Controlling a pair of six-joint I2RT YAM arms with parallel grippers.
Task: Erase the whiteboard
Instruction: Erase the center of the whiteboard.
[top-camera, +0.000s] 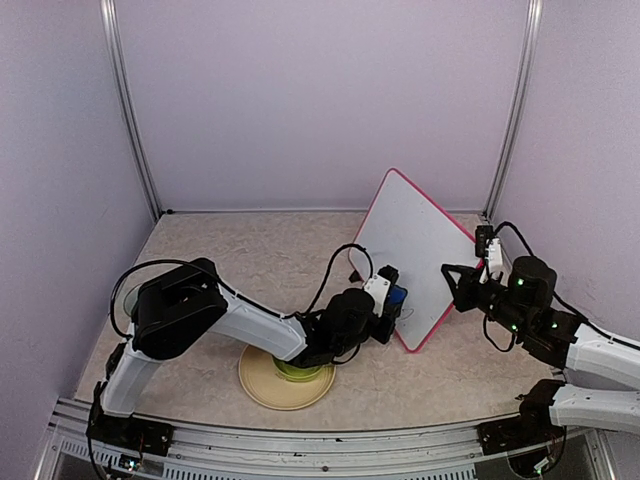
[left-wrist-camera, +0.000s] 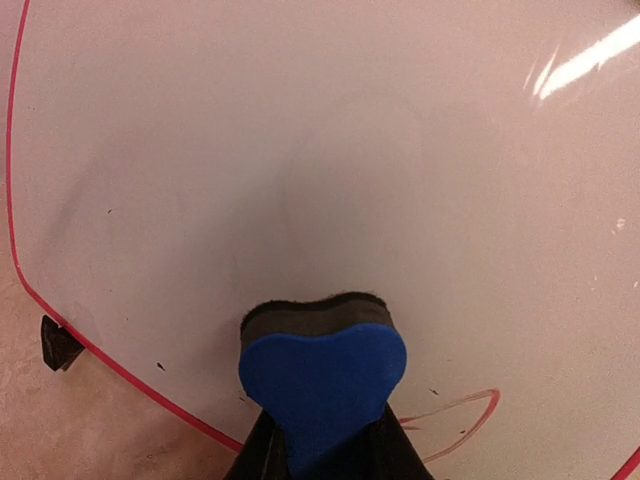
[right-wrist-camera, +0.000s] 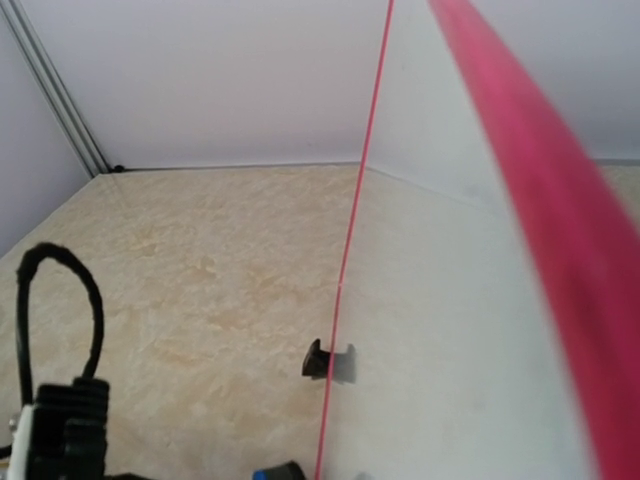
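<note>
The left claw (left-wrist-camera: 325, 455) is closed on a blue, heart-shaped eraser (left-wrist-camera: 322, 395). Its dark fingers (left-wrist-camera: 262, 455) hold the narrow lower end of it from both sides. The black felt side of the eraser lies against the white face of the board (left-wrist-camera: 320, 150), in the lower part of this face. In the top view we see the same claw (top-camera: 393, 302) with the eraser (top-camera: 397, 297) at the near lower side of the board (top-camera: 410, 240).

The right claw (top-camera: 462, 285) is at the right edge of the board and, as far as the top view shows, it is closed on the pink-red frame there. In the right wrist view we cannot see the jaws. Only the frame (right-wrist-camera: 520, 200) runs very close and blurred across the picture.

The board stands tilted on the table (top-camera: 230, 250), right of the middle. One corner points up toward the back wall and the lowest corner is on the table. Its face is almost clean. We see only some small dark specks and a thin red curl (left-wrist-camera: 460, 415) near the lower edge. A small black foot (left-wrist-camera: 58, 342) sits on the lower frame, and the right wrist view shows it too (right-wrist-camera: 328, 360).

In front of the board, under the left arm, a beige plate (top-camera: 262, 388) lies on the table with something green (top-camera: 300, 372) on it.
</note>
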